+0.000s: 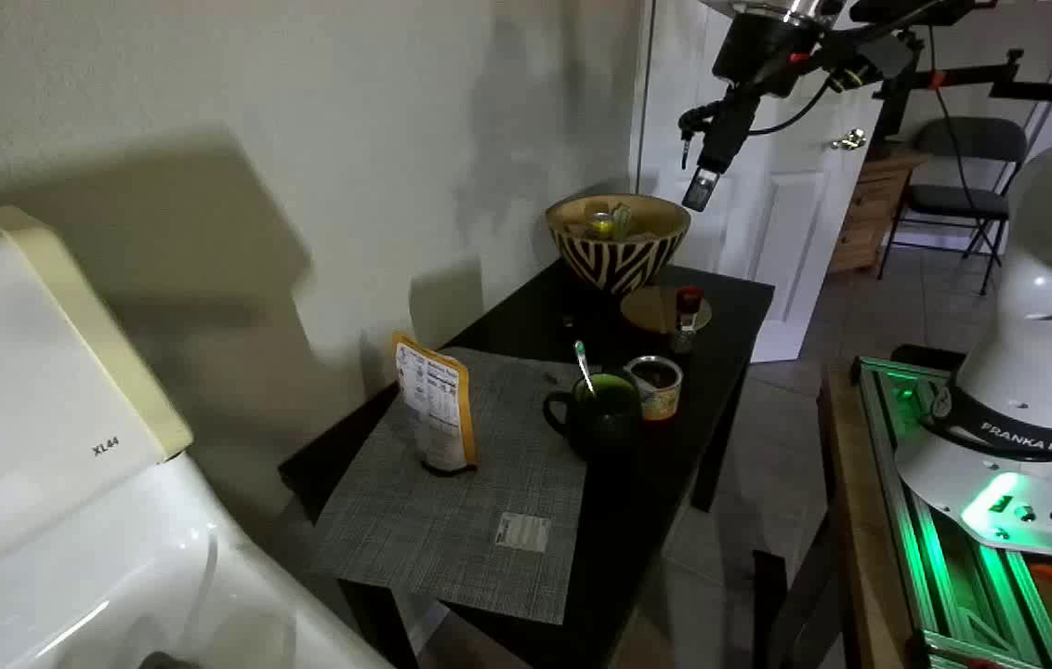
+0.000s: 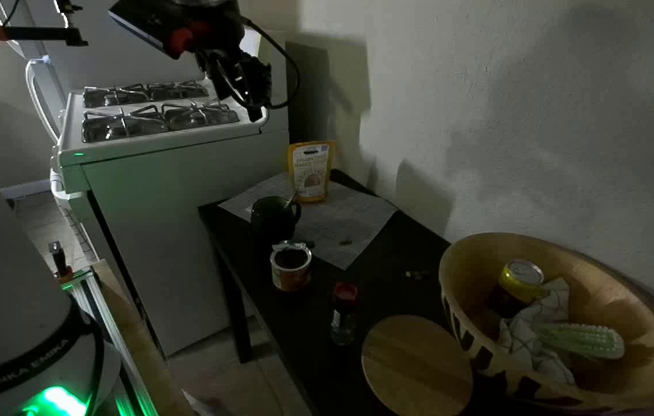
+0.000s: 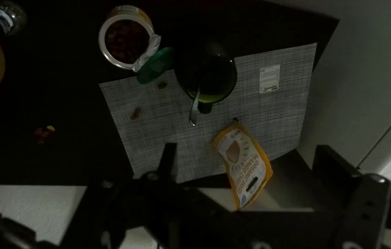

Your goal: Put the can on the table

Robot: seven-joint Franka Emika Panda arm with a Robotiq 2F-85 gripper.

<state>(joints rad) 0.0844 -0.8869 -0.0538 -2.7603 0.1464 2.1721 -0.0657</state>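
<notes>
The can point(image 2: 517, 286) is yellow with a silver top and a dark lower part. It sits inside the striped bowl point(image 2: 460, 323) beside a cloth; it also shows in an exterior view point(image 1: 600, 223) above the bowl's rim point(image 1: 619, 255). The black table point(image 1: 517, 321) bears the bowl and a grey placemat point(image 1: 498, 557); it also shows in the wrist view point(image 3: 67, 103), where the can is out of view. My gripper point(image 3: 245, 148) is open and empty above the table, fingers wide apart. It shows high in both exterior views point(image 1: 701, 190) point(image 2: 254, 111), apart from the can.
A dried mango bag point(image 3: 245, 166) stands on the placemat. A dark mug point(image 1: 605, 418) with a spoon, an opened cup point(image 2: 291, 267), a red-capped shaker point(image 2: 344, 315) and a round wooden board point(image 2: 416, 364) are on the table. The bowl also holds a bumpy green object point(image 2: 584, 340). A white stove point(image 2: 188, 190) adjoins.
</notes>
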